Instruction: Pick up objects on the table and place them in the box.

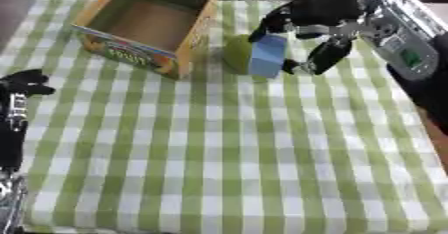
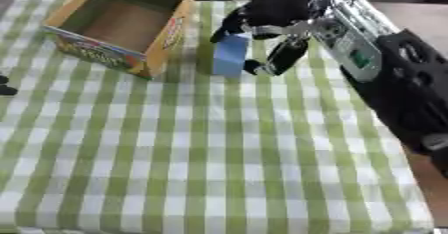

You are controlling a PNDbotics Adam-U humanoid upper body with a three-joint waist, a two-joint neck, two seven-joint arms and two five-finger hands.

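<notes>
An open cardboard box (image 1: 144, 25) with a printed front stands at the table's far left, showing only bare cardboard inside. Just right of it is an upright blue block (image 1: 267, 55). My right hand (image 1: 319, 13) comes in from the upper right and is shut on that block, fingers over its top left edge and thumb (image 1: 325, 55) against its right side. The block is lifted off the cloth. A rounded green thing (image 1: 234, 53) sits right beside the block's left side, between block and box. My left hand (image 1: 22, 85) hovers open at the left edge.
A green and white checked cloth (image 1: 227, 158) covers the table from the far edge to the near edge. My right forearm (image 2: 350, 33), silver and black, slants across the far right corner. Dark shapes show beyond the far edge.
</notes>
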